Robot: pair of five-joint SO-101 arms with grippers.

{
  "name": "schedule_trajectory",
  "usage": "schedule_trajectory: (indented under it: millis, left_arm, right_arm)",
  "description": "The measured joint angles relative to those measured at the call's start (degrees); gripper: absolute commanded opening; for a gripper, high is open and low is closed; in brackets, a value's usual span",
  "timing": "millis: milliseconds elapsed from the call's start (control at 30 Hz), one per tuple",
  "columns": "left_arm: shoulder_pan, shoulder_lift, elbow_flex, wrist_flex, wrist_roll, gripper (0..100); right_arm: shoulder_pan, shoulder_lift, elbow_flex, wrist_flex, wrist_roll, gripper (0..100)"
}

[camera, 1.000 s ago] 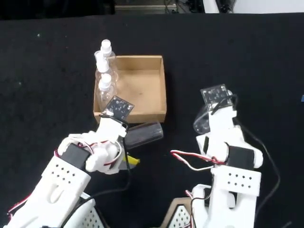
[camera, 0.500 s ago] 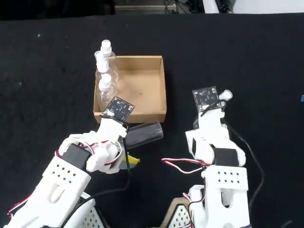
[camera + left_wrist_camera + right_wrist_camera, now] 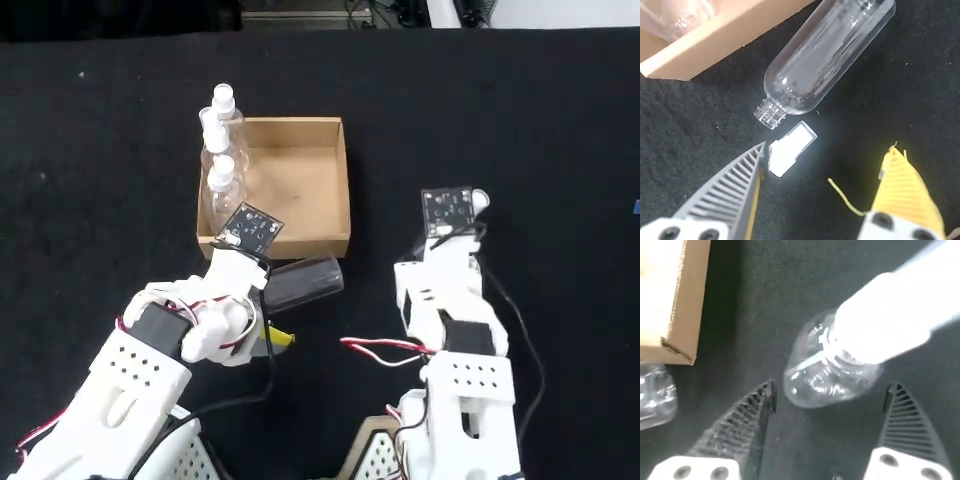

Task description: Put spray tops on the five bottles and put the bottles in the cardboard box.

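Lying on its side on the black table (image 3: 540, 120), the uncapped bottle (image 3: 303, 281) rests just outside the cardboard box (image 3: 345, 180), at 5 o'clock from the box. It is clear plastic with a ribbed threaded neck, and that neck points towards the left gripper (image 3: 827, 147). The left gripper's jaws are spread wide and grasp nothing. A white spray top (image 3: 790, 149) lies on the table just beside the grey finger (image 3: 730, 190) and close to the bottle's open neck. Three capped bottles (image 3: 221, 175), clear with white tops, stand in a row along the box's 9 o'clock wall. At 3 o'clock from the box, well apart from it, the fitted bottle (image 3: 832, 375) carries a white spray head (image 3: 890, 315). It sits between the released jaws of the right gripper (image 3: 834, 384), one finger on either side.
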Motion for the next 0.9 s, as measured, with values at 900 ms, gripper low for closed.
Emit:
schedule_trajectory:
  millis: [900]
  left_arm:
    - [0.00, 0.00, 0.00, 0.00, 0.00, 33]
  right_arm:
    - [2.02, 0.00, 6.42, -14.68, 0.44, 9.6]
